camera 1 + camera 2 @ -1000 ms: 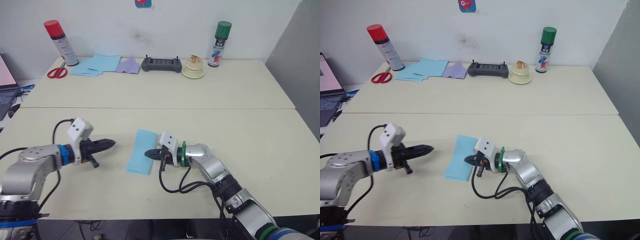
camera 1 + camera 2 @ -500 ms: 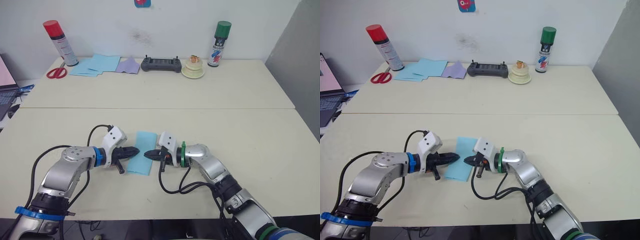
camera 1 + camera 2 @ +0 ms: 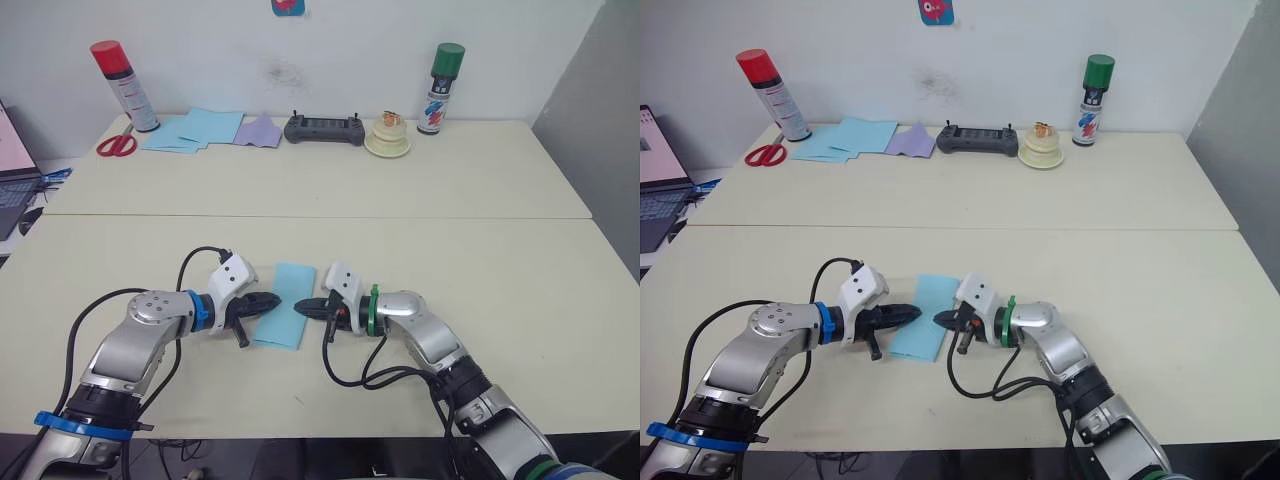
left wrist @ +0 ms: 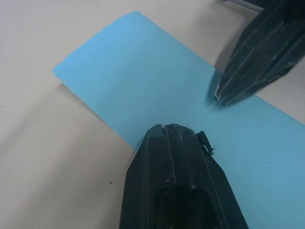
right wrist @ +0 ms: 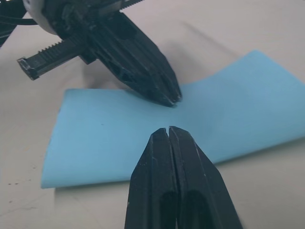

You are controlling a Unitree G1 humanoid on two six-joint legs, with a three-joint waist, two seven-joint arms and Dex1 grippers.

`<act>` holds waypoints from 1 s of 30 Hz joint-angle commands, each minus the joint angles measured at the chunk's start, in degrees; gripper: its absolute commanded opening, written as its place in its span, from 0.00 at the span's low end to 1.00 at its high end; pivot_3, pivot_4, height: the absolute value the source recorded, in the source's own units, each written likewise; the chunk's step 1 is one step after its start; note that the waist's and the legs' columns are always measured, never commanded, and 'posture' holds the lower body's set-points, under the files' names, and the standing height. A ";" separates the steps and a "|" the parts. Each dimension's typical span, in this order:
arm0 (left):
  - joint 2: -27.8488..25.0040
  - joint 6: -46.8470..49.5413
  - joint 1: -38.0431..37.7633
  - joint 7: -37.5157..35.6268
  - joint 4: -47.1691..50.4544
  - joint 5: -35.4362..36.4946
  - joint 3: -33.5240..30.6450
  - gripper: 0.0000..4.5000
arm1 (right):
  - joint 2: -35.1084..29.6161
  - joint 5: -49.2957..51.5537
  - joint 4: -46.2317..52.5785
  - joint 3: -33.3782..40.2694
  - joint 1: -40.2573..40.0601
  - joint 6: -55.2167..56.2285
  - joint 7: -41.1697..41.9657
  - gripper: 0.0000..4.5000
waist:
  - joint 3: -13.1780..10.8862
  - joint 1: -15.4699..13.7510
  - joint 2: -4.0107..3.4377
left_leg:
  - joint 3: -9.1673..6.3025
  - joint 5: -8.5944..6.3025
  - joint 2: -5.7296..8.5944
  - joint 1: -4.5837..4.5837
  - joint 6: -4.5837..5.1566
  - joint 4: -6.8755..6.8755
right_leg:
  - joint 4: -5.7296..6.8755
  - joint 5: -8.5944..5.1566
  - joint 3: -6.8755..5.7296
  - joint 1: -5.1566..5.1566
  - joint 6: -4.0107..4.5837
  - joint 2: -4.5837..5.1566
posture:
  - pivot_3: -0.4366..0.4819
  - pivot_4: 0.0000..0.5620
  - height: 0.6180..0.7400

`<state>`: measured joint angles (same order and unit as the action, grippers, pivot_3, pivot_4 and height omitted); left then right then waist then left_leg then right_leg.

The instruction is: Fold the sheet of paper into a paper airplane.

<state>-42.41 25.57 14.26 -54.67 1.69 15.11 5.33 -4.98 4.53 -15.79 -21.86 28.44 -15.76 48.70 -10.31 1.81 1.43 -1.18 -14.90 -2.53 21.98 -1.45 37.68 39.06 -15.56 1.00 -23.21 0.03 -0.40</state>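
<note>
Though creased, smooth rectangular sheet of paper (image 3: 282, 317)

Bright, even light, soft shadows; wrist views blur up close.

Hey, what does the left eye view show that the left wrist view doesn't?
Left eye view alone: the far table's spray cans, scissors, controller and spare paper pile. Left wrist view alone: a close look at the left gripper shut, over the sheet's edge. Both: the blue sheet of paper and the right gripper meeting it.
</note>
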 commanded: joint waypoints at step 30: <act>-0.65 -5.05 0.46 -3.37 -6.19 -5.60 4.32 0.00 | 1.53 -2.41 -14.83 8.37 5.58 9.86 -17.34 0.01 | 0.87 -0.08 -0.12 | 0.27 0.00 -0.03 -0.11 0.01 0.00 | 0.00 0.04 0.05 0.07 0.09 -0.05 | 0.48 0.27 1.00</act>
<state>-42.99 19.19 16.02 -57.92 -2.51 11.31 8.02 -2.48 1.33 -30.72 -15.99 35.00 -7.24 31.53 -9.44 1.73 1.31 -0.91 -14.89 -2.55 21.88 -1.44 37.68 39.06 -15.52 1.05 -23.14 0.11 -0.45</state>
